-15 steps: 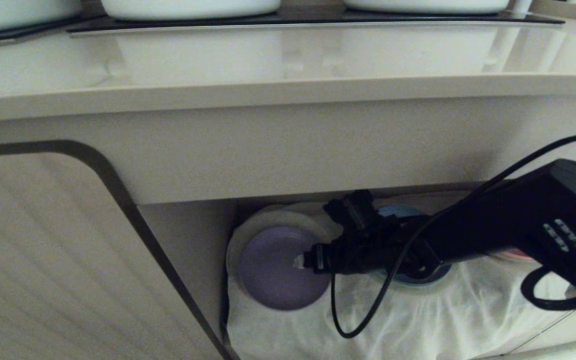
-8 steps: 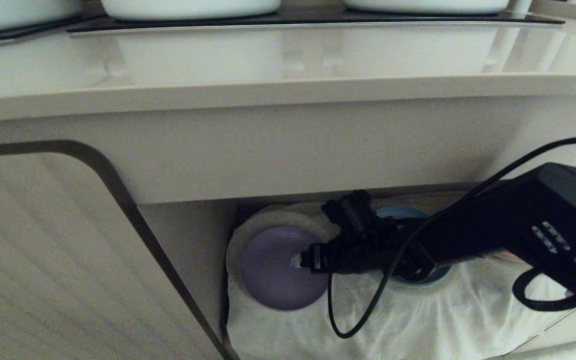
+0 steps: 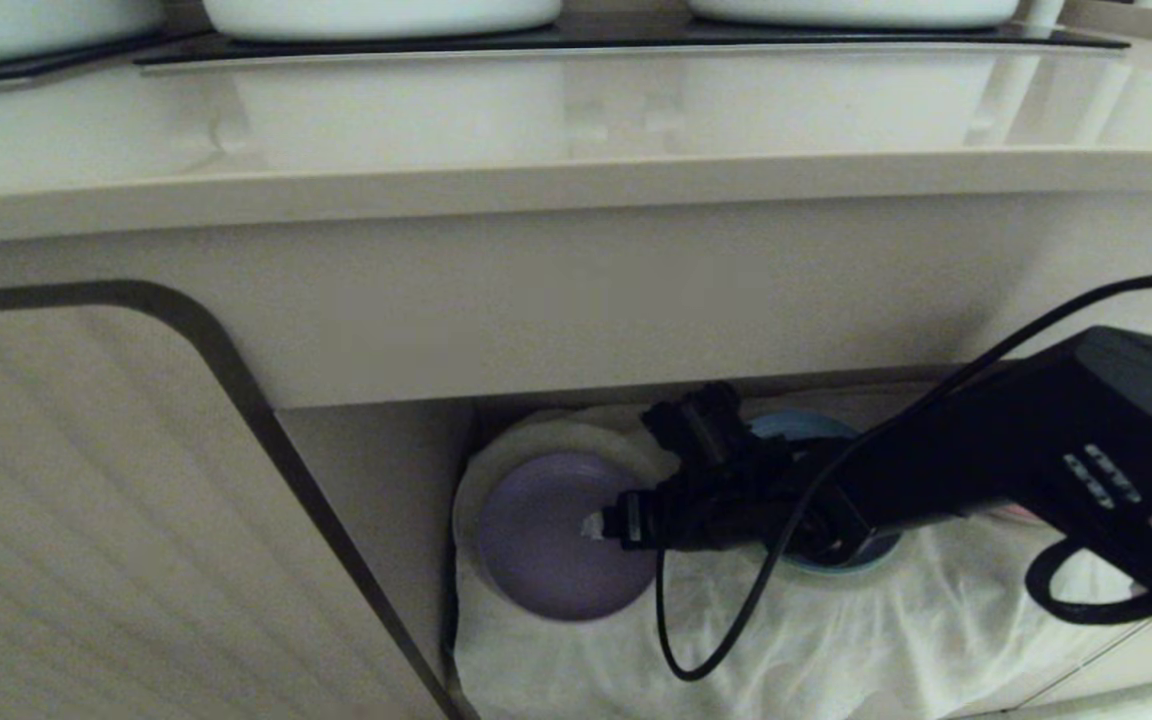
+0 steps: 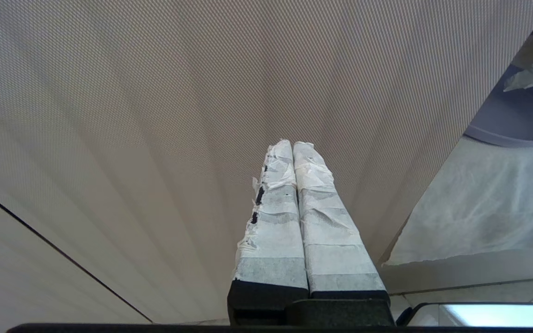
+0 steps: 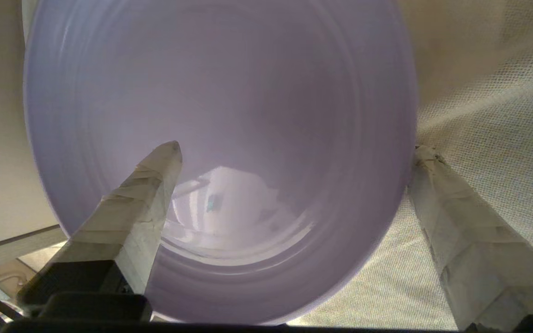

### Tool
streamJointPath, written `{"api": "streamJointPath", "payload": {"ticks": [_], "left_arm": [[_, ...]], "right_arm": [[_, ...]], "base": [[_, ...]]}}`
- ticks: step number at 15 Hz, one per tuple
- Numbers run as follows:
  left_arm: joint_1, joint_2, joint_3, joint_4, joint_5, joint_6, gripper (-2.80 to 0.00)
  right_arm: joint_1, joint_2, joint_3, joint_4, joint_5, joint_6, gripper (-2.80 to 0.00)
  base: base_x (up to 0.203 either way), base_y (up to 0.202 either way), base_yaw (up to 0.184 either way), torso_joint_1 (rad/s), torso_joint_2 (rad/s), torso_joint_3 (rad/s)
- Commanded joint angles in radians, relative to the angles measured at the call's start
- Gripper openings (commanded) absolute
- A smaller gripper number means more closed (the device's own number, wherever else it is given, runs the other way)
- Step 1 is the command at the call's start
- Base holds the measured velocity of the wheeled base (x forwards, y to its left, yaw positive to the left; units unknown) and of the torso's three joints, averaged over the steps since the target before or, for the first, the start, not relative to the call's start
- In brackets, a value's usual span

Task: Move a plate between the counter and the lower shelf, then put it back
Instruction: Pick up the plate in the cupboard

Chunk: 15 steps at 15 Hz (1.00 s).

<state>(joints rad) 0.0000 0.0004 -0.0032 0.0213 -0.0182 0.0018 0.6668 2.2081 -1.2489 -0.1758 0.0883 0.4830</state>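
The lilac plate (image 3: pixel 546 540) lies on the white cloth of the lower shelf (image 3: pixel 836 620), at its left end under the counter (image 3: pixel 576 110). My right gripper (image 3: pixel 626 475) reaches into the shelf from the right and stands open at the plate's right edge. In the right wrist view the plate (image 5: pixel 248 115) fills the picture. There the right gripper (image 5: pixel 296 148) straddles the rim, with one taped finger (image 5: pixel 155 185) over the plate's face and the other (image 5: pixel 451 208) outside the rim above the cloth. My left gripper (image 4: pixel 294 144) is shut and empty, parked facing a ribbed cabinet panel.
A blue plate (image 3: pixel 806 425) sits on the cloth behind my right wrist, and a pink sliver (image 3: pixel 1021 512) shows beyond it. White dishes (image 3: pixel 381 15) stand on the black hob at the counter's back. A ribbed cabinet door (image 3: pixel 86 520) closes off the shelf's left side.
My right forearm sits a touch lower than a second ago. The gripper's tip and the plate have kept their places.
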Motion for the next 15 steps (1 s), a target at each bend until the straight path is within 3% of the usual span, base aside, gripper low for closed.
{"api": "streamJointPath", "payload": {"ticks": [1,5,7,15], "left_arm": [[0.0,0.0,0.0,0.0,0.0,0.0,-2.8],[0.0,0.0,0.0,0.0,0.0,0.0,-2.8],[0.0,0.0,0.0,0.0,0.0,0.0,-2.8],[0.0,0.0,0.0,0.0,0.0,0.0,-2.8]], "right_arm": [[0.0,0.005,-0.003,0.001,0.001,0.003,-2.8],[-0.001,0.0,0.016,0.004,-0.014,0.001,-2.8],[0.0,0.0,0.02,0.005,-0.071,0.003,-2.8],[0.0,-0.022,0.027,0.006,-0.074,0.002,-2.8]], "base": [[0.0,0.0,0.0,0.0,0.0,0.0],[0.0,0.0,0.0,0.0,0.0,0.0],[0.0,0.0,0.0,0.0,0.0,0.0],[0.0,0.0,0.0,0.0,0.0,0.0]]}}
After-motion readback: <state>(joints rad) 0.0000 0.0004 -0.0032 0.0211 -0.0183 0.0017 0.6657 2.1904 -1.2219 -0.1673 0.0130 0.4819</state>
